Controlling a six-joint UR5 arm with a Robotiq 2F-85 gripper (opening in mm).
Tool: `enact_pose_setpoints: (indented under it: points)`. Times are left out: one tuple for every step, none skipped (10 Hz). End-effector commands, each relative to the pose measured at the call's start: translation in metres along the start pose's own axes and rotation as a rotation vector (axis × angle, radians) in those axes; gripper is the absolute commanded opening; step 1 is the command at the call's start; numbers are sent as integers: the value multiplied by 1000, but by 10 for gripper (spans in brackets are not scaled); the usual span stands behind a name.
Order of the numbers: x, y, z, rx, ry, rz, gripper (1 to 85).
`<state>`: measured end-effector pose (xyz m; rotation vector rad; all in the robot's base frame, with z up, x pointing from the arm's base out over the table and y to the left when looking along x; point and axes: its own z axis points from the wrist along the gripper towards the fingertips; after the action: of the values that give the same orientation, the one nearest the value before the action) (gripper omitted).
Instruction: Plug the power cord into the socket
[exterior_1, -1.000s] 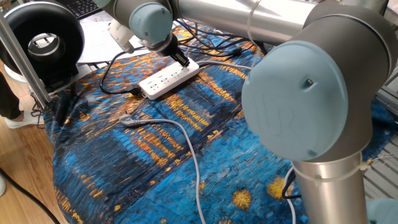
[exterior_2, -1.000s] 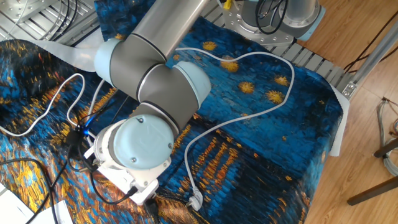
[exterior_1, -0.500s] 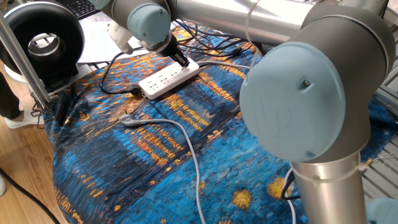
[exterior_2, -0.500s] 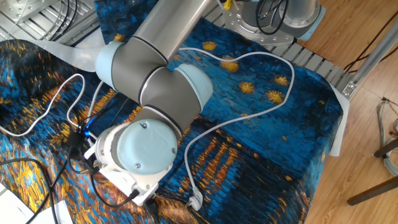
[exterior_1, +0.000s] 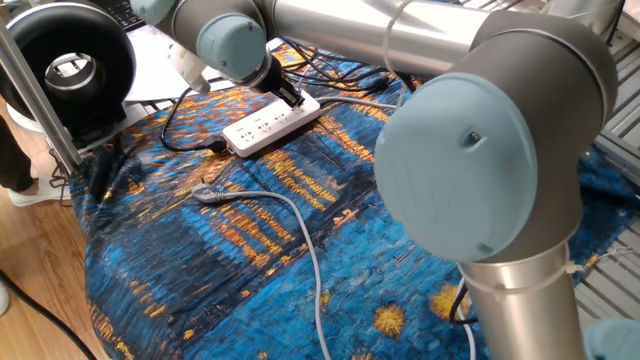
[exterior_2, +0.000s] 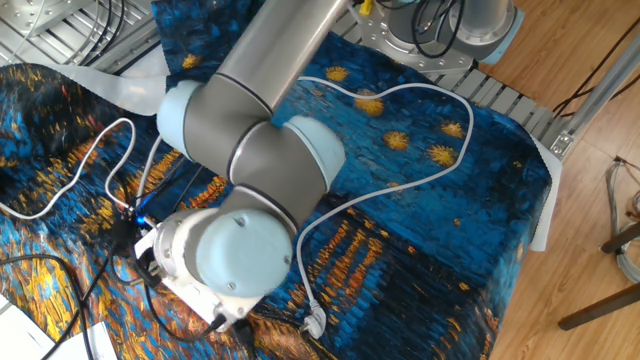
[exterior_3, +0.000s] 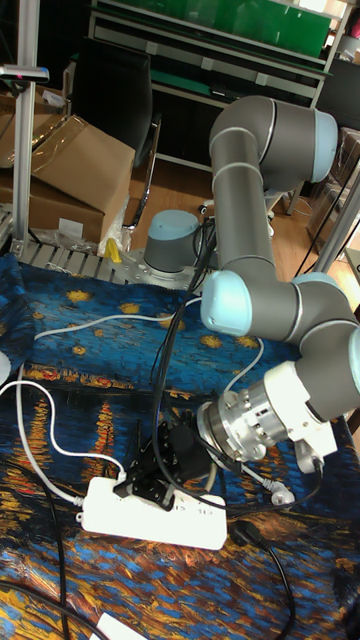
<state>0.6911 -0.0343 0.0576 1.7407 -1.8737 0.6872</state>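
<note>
Elbow swung nearer; gripper (exterior_3: 138, 478) touching socket (exterior_3: 150, 513) end.

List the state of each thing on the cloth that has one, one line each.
gripper: down at one end of the power strip, jaw state unclear.
power strip: lying flat, outlets up.
thick grey cable: loose, metallic end unplugged on the cloth.
thin white cord: slack, running to the strip's end.

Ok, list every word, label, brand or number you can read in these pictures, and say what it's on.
"UR": embossed faintly on the pale blue joint cap of the arm.
Small marks by the outlets on the power strip: too small to read.
White label on the cardboard box: blurred, unreadable.
</note>
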Motion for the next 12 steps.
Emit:
enact_pose_setpoints:
  points:
    - [15,3,-25,-22,152,-9,13]
    - [9,2,-14,-24,117,-9,13]
    - [6,0,-4,-21,87,-14,13]
    - [7,-1,-2,-26,72,-25,13]
    - [18,-3,-8,-32,84,-46,13]
    - [23,-4,-9,-35,89,-54,13]
    - [23,-2,-10,-41,85,-51,13]
    - [22,-2,-9,-41,86,-50,13]
    - [21,-3,-8,-41,89,-50,13]
    - [20,-3,-7,-41,92,-50,13]
    - [19,-2,-7,-43,92,-49,13]
    - [18,-1,-7,-44,91,-46,13]
